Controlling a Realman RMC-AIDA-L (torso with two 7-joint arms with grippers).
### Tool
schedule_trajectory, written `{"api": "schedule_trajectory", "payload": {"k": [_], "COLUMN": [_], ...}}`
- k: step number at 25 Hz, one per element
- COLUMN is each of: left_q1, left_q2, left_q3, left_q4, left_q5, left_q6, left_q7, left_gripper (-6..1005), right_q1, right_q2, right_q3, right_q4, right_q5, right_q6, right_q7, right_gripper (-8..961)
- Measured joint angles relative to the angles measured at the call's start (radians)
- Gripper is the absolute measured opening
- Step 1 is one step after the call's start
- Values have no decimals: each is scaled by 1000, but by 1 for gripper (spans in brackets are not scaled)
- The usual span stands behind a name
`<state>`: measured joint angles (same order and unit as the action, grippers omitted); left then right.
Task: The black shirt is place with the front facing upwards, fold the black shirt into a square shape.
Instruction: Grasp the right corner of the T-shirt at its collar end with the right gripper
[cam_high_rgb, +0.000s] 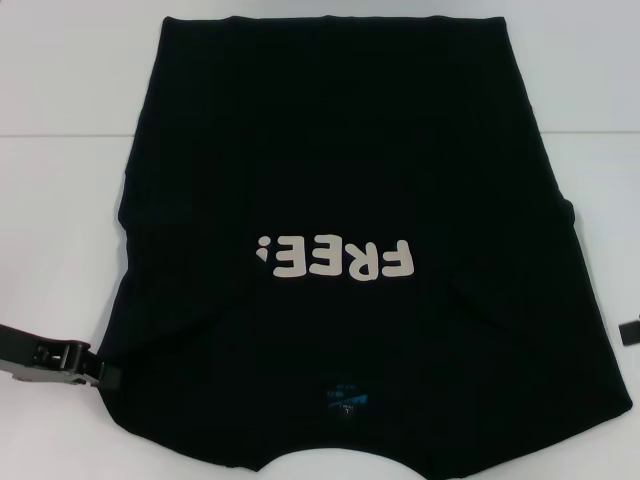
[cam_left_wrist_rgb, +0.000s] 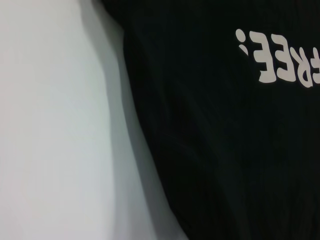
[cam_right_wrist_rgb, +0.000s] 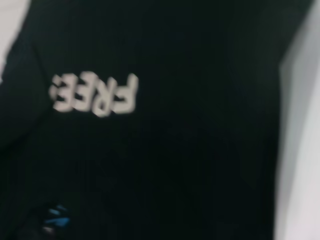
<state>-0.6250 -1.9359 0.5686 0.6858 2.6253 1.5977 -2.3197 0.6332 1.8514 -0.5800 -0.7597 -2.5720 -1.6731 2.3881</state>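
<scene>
Over on the left, the left gripper (cam_high_rgb: 105, 377) is sitting low on the table (cam_high_rgb: 60, 200), right at the shirt (cam_high_rgb: 340, 170) edge near the collar-end corner — its tip is meeting the fabric there, and the claw is closed or nearly so, but whether it is pinching cloth I cannot tell, since the fingers are blending into the black. Its wrist camera is looking along that same side edge, white table beside it, no fingers showing. Moving to the middle, the shirt is lying front up, spread across the table, collar end toward the robot, the cream lettering (cam_high_rgb: 333, 260) reading upside down and the blue neck label (cam_high_rgb: 347, 400) just beyond the collar. The sleeves are looking already tucked in, so the outline is roughly a tapered block, not yet a square. Out on the right, only a sliver of the right gripper (cam_high_rgb: 631, 331) is peeking in at the frame edge, just off the shirt's side — its claw I cannot tell. The risk from here, I'd say — a grab that catches just the top layer would drag the tucked sleeve open, and one arm lifting ahead of the other would skew the fold.
</scene>
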Motion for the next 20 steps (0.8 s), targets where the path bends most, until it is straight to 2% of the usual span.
{"api": "schedule_trajectory", "payload": {"k": [7, 20], "left_q1": [-2, 1], "left_q2": [-1, -6], "left_q3": [2, -1], "left_q4": [0, -3], "left_q5": [-1, -1], "left_q6": [2, -8], "left_q7": [0, 2], "left_gripper": [21, 21], "right_q1": [-5, 3], "right_q2": [9, 15], "right_q3": [-17, -24], "right_q4": [71, 147], "right_q5": [-32, -37], "right_q6": [59, 79], "right_q7": [-14, -38], "right_gripper": [850, 849]}}
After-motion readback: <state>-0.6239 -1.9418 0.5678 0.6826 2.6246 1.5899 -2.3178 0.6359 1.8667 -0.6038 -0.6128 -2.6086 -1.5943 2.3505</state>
